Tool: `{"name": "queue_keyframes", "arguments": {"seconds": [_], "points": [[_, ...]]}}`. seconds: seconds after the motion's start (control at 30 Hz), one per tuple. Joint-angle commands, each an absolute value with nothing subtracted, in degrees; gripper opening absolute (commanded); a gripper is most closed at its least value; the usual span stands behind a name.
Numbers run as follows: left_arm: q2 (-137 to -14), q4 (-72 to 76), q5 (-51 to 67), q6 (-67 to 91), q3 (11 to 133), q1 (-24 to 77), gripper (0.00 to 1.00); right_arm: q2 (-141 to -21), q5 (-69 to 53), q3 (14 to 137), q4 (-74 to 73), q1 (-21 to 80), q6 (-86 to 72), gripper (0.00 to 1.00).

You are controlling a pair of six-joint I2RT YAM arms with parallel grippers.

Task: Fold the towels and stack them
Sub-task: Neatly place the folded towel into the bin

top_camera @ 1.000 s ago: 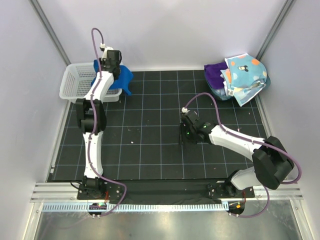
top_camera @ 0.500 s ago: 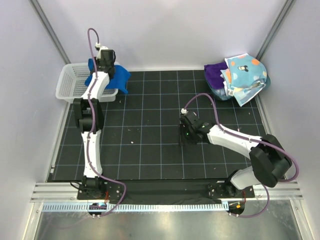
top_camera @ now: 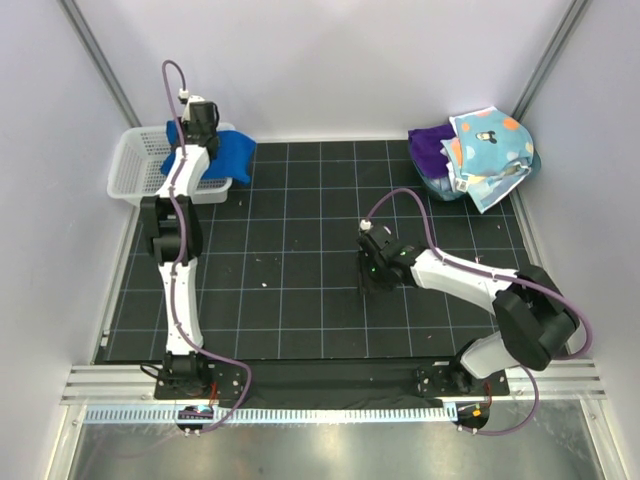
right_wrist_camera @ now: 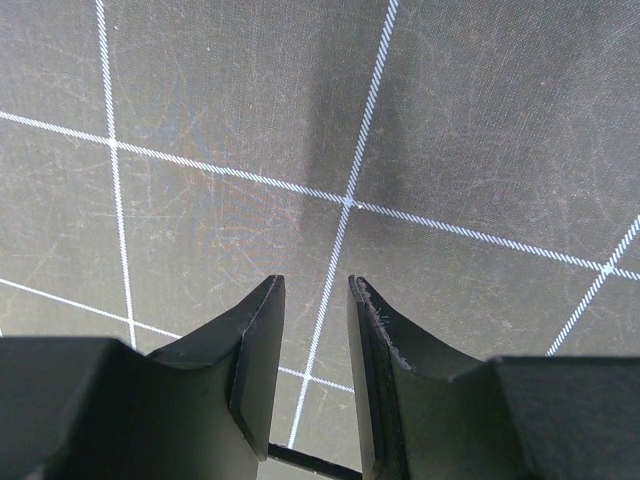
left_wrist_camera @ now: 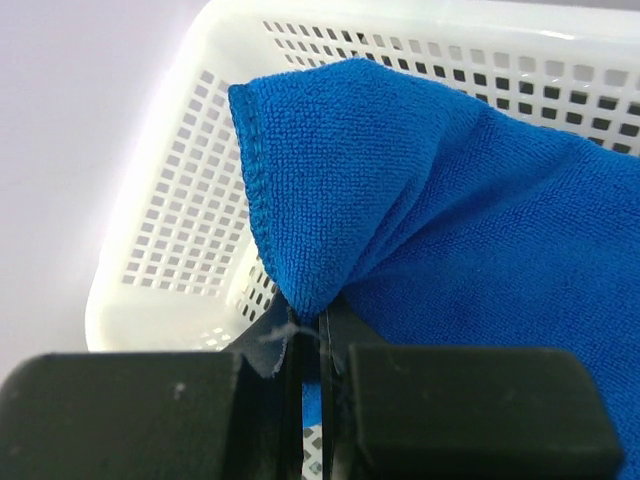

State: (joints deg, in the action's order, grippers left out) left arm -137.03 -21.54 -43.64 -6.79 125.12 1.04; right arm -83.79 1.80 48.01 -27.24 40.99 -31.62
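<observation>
Towel in grip: we see the left pincer (left_wrist_camera: 318, 335) closed tight on a pinched fold of the royal blue towel (left_wrist_camera: 450, 200), its two black jaws pressed together with only the cloth between them. From the wrist view the cloth rises out of the jaws in a peak, a stitched hem running down its left edge, and spreads away to the right. Behind and below it sits the white mesh basket (left_wrist_camera: 150, 210), whose left wall and far rim show past the cloth.

From above, the left arm (top_camera: 178, 240) reaches to the far left corner of the bench (top_camera: 290, 300), where the basket stands against the left wall. The blue towel lies across the basket's right part and spills past its right rim over the dark gridded surface; we cannot tell whether that hanging edge touches the bench.

The right pincer (right_wrist_camera: 316, 330) points down at the bench right of centre, jaws parted by a narrow gap and holding nothing; a white grid line shows between them.

At the far right corner, well apart from both pincers, we see a heap of cloth: a purple towel (top_camera: 428, 148) on the left, and a pale dotted towel (top_camera: 490, 140) lying over and beside it.
</observation>
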Motion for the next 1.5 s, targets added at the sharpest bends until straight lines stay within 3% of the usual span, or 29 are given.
{"name": "queue_keyframes", "arguments": {"seconds": [0.0, 0.47, 0.57, 0.6, 0.77, 1.2, 1.47], "points": [[-137.29, -18.02, -43.42, -7.73, 125.77, -1.48, 0.00, -84.37, 2.55, 50.01, -27.33, 41.40, -31.11, 0.39], [-140.18, -16.00, -40.34, -9.23, 129.28, -5.80, 0.02, -88.24, 2.72, 53.00, -28.39, 42.19, -30.32, 0.38], [-140.97, -16.26, -40.52, -8.53, 130.08, -6.50, 0.35, -88.77, 2.72, 53.35, -28.48, 42.36, -30.32, 0.39], [-141.06, -16.43, -40.78, -8.00, 130.17, -6.59, 0.55, -88.86, 2.64, 53.44, -28.56, 42.45, -30.32, 0.39], [-140.98, -16.43, -43.41, -6.16, 130.34, -6.68, 0.78, -89.65, 2.55, 53.96, -28.21, 43.15, -30.50, 0.39], [-135.18, -17.67, -42.36, -0.35, 126.57, -4.49, 0.85, -88.51, 3.51, 53.70, -26.90, 44.47, -31.29, 0.39], [-126.31, -14.07, -42.45, 6.94, 114.71, 2.36, 0.86, -85.35, 5.27, 54.23, -26.37, 45.09, -31.64, 0.38]]}}
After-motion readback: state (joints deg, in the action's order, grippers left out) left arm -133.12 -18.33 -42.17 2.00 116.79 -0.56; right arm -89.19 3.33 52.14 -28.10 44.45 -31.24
